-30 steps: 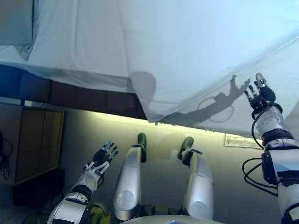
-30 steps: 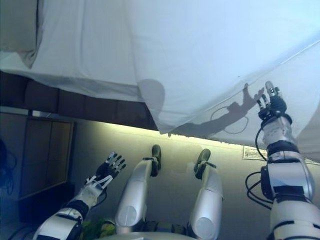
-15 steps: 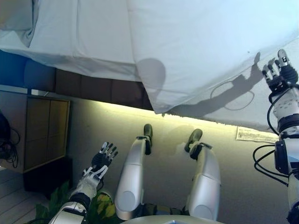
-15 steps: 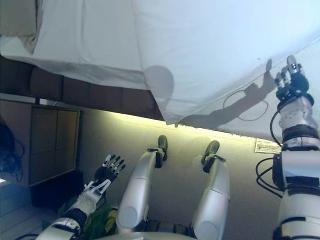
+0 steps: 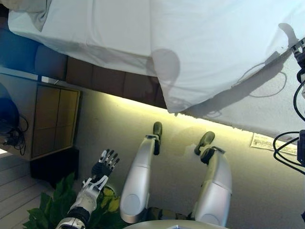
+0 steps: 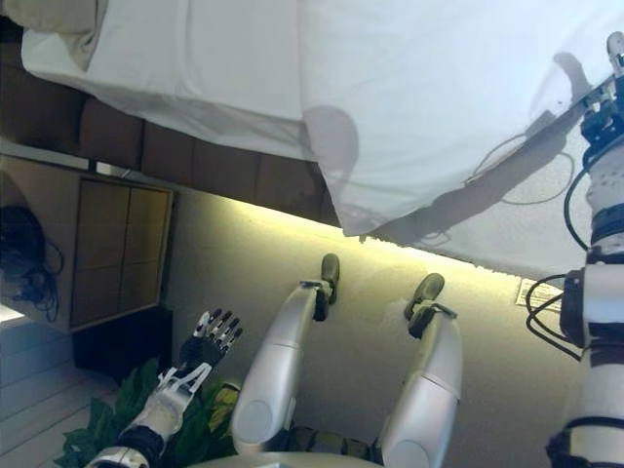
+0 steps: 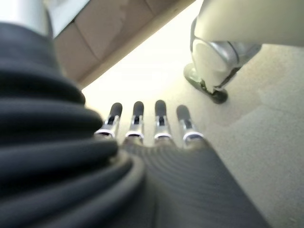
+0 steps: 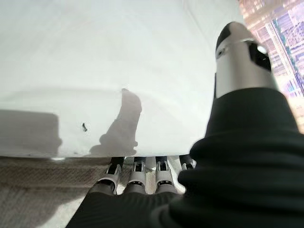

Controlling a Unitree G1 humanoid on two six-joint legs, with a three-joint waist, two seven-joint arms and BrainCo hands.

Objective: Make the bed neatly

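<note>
Your right hand (image 6: pixel 606 93) is cut off at the edge of the head views, reaching up to the hanging edge of the white duvet (image 5: pixel 224 47); in its wrist view the fingers (image 8: pixel 137 173) run straight out with their tips under that edge, so you cannot tell whether they hold any of it. Your left hand (image 5: pixel 102 167) hangs low over the carpet (image 5: pixel 114 129), well apart from the bed, with its fingers spread and nothing in them. The duvet lies across the top of the bed with one corner drooping over the side toward you, and its lower edge slants upward toward your right. To your left of it the white sheet (image 5: pixel 95 28) shows bare, above the brown padded bed base (image 5: pixel 109 81). A pillow (image 6: pixel 58 19) is only partly visible at the far left corner. A wooden nightstand (image 5: pixel 52 119) stands by the bed on your left, a leafy plant (image 5: pixel 52 210) sits just under your left arm, and a printed label (image 5: pixel 269 141) lies on the carpet at your right.
</note>
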